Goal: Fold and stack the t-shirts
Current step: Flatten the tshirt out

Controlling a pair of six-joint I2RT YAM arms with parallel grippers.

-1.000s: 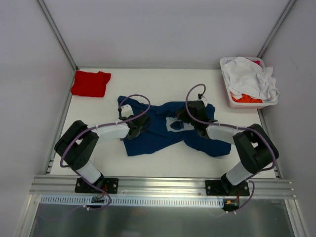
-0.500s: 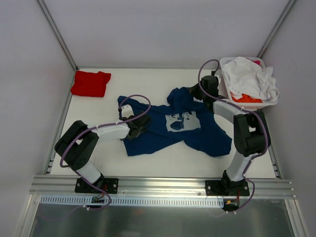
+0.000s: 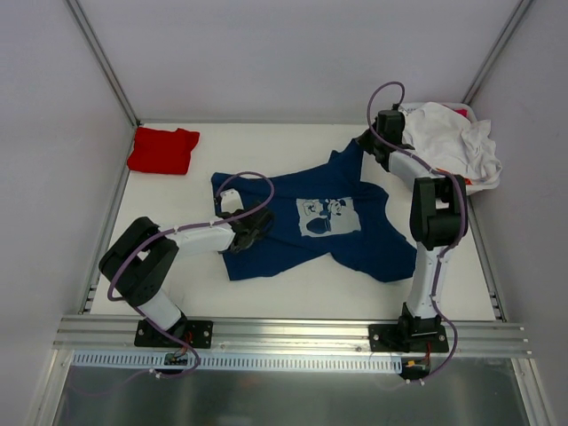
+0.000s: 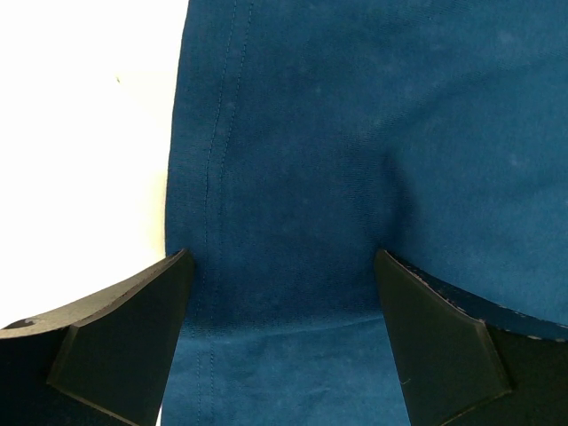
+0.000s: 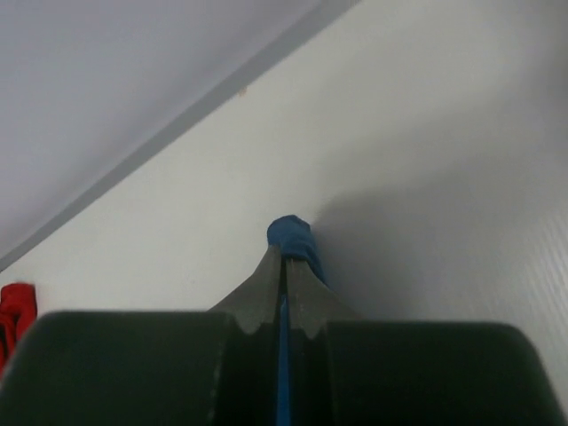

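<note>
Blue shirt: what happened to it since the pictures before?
The right fingers, shut on a pinch of the blue shirt, dragged it toward the far right, beside the white pile, spreading it so the print lies flat. The left fingers, open on the shirt, the red shirt and the white pile stayed put.

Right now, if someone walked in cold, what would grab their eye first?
The navy t-shirt sprawls mid-table, pale print up. The right pincer is shut on a corner of it at the far right, beside the basket heaped with white clothes. The left pincer sits open over the shirt's left side, and a folded red t-shirt lies in the far left corner.
</note>
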